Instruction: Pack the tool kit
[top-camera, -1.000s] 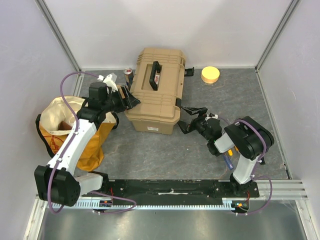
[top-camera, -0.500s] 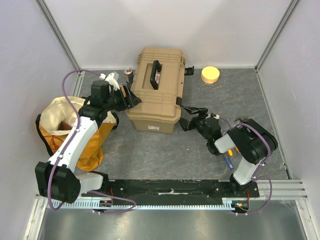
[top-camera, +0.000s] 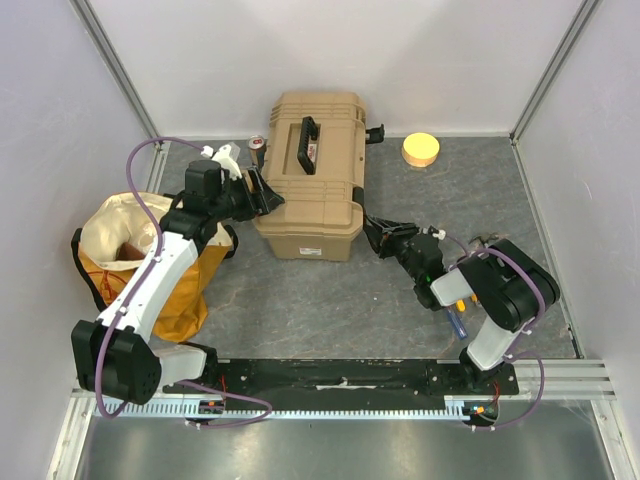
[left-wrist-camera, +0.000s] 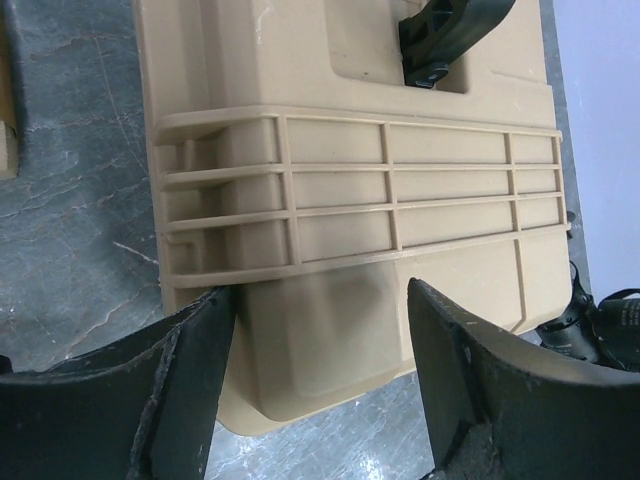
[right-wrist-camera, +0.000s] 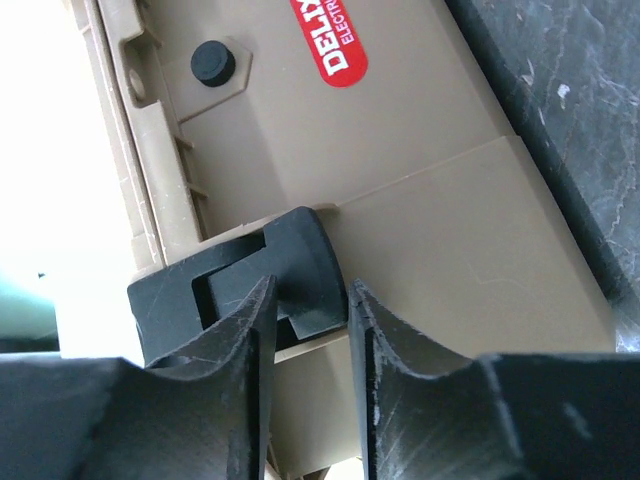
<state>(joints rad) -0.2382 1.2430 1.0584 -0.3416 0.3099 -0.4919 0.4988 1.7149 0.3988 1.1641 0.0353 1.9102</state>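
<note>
The tan toolbox (top-camera: 310, 185) stands shut mid-table, its black handle (top-camera: 307, 145) lying on the lid. My left gripper (top-camera: 262, 195) is open at the box's left end; in the left wrist view the fingers (left-wrist-camera: 190, 380) are at the front left corner of the toolbox's lid. My right gripper (top-camera: 378, 235) is at the front right corner. There, in the right wrist view, the jaws (right-wrist-camera: 312, 300) have pinched the end of a black latch (right-wrist-camera: 300, 250) on the toolbox (right-wrist-camera: 430, 200). A small yellow-and-blue tool (top-camera: 457, 318) lies under my right arm.
A yellow-cream cloth bag (top-camera: 130, 250) slumps at the left with something brown inside. A can (top-camera: 257, 145) sits behind my left gripper. A yellow disc (top-camera: 421, 149) lies at the back right. Walls close in on three sides.
The right jaws have narrowed from wide open onto the latch. The toolbox has turned a little and slid toward the back wall. My left gripper has stayed open beside it.
</note>
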